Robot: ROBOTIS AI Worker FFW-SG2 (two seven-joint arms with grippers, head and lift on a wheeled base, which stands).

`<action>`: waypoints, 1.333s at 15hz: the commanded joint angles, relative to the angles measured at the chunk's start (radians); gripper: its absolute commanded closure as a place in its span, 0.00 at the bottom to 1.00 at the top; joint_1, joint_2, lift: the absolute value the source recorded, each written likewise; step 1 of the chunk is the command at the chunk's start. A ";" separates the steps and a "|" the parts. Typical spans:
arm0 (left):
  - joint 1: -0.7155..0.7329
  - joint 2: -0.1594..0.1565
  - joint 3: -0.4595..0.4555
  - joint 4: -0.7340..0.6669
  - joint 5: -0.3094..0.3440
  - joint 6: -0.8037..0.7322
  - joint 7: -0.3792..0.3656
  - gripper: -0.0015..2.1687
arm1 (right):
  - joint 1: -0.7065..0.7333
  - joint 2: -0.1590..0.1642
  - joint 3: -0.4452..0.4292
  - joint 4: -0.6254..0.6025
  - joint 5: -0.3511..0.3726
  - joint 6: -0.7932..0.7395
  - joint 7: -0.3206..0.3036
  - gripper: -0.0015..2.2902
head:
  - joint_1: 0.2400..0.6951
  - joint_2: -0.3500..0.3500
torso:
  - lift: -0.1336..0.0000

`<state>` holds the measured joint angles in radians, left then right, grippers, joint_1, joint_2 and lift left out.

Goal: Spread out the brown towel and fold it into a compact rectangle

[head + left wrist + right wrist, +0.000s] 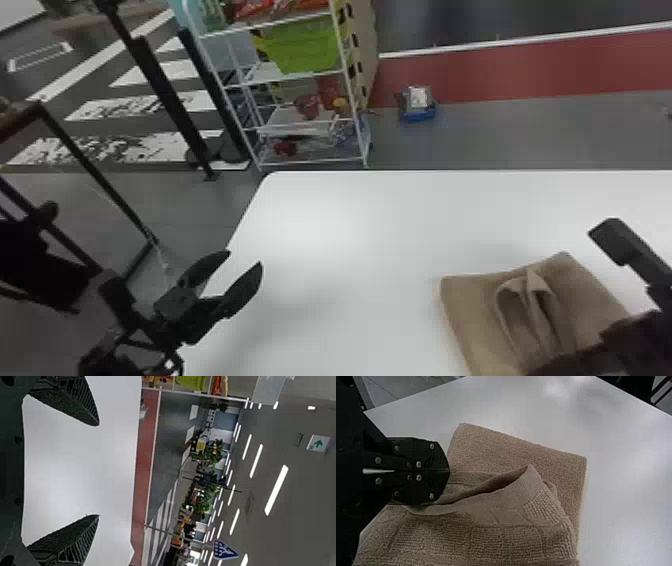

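Observation:
The brown towel (pixel 475 305) lies folded on the right part of the white table, a raised, wavy flap standing up from its top layer. Over its near right part is my right gripper (pixel 575 361). In the right wrist view the right gripper (pixel 448 471) has its fingers closed together on the upper layer of the towel (pixel 514 538), and a loose fold bulges beside the tips. Off to the left, at the table's left edge and away from the towel, my left gripper (pixel 244 258) is open and holds nothing; the left wrist view shows the left gripper (pixel 98 470) with its fingers wide apart.
The white table (pixel 350 225) stretches between the left gripper and the towel, with its rounded far-left corner beyond. Behind it stand a wire shelf rack (pixel 300 162) with bins and a small blue-bottomed item (pixel 419 107) on the floor. A dark metal frame (pixel 95 172) stands at the left.

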<state>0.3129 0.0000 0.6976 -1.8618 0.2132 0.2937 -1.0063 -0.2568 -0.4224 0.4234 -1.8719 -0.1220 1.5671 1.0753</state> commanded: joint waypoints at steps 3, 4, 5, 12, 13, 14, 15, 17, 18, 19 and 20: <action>0.000 -0.003 -0.004 0.000 0.000 0.000 0.002 0.02 | 0.073 0.034 -0.133 -0.062 -0.074 0.005 0.063 0.75 | 1.00 1.00 | 0.07; 0.000 -0.003 -0.006 0.001 0.000 0.000 0.002 0.02 | 0.079 0.037 -0.161 -0.078 -0.113 0.005 0.064 0.75 | 1.00 1.00 | 0.07; 0.000 -0.003 -0.004 0.001 0.000 0.000 0.002 0.02 | 0.088 0.033 -0.195 -0.102 -0.125 0.005 0.069 0.75 | 1.00 1.00 | 0.07; -0.008 -0.003 0.000 0.007 0.000 0.000 0.002 0.02 | 0.218 -0.119 -0.348 -0.191 0.160 0.005 0.292 0.76 | 1.00 1.00 | 0.07; -0.012 -0.003 -0.003 0.012 -0.002 0.000 0.002 0.02 | 0.240 -0.131 -0.390 -0.185 0.185 0.005 0.292 0.76 | 1.00 1.00 | 0.07; -0.015 -0.003 -0.006 0.016 -0.002 0.000 0.002 0.02 | 0.251 -0.142 -0.408 -0.162 0.199 0.005 0.292 0.76 | 1.00 0.95 | 0.07; -0.018 -0.003 -0.010 0.016 -0.009 0.000 0.002 0.02 | 0.252 -0.145 -0.411 -0.141 0.228 0.005 0.292 0.76 | 1.00 0.91 | 0.07; -0.020 -0.003 -0.020 0.016 -0.015 0.000 0.003 0.02 | 0.237 -0.131 -0.416 -0.082 0.231 0.005 0.292 0.76 | 1.00 0.83 | 0.07; -0.020 -0.003 -0.020 0.015 -0.020 0.000 0.003 0.02 | 0.232 -0.124 -0.414 -0.073 0.232 0.005 0.292 0.76 | 1.00 0.78 | 0.07; -0.018 -0.003 -0.020 0.012 -0.021 0.000 0.003 0.02 | 0.222 -0.116 -0.402 -0.061 0.239 0.005 0.292 0.76 | 1.00 0.77 | 0.07; -0.020 -0.003 -0.020 0.013 -0.021 0.000 0.003 0.02 | 0.212 -0.110 -0.396 -0.052 0.243 0.005 0.292 0.76 | 1.00 0.77 | 0.07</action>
<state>0.2932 0.0000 0.6782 -1.8482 0.1931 0.2940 -1.0031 -0.0315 -0.5417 0.0175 -1.9394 0.1144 1.5670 1.3591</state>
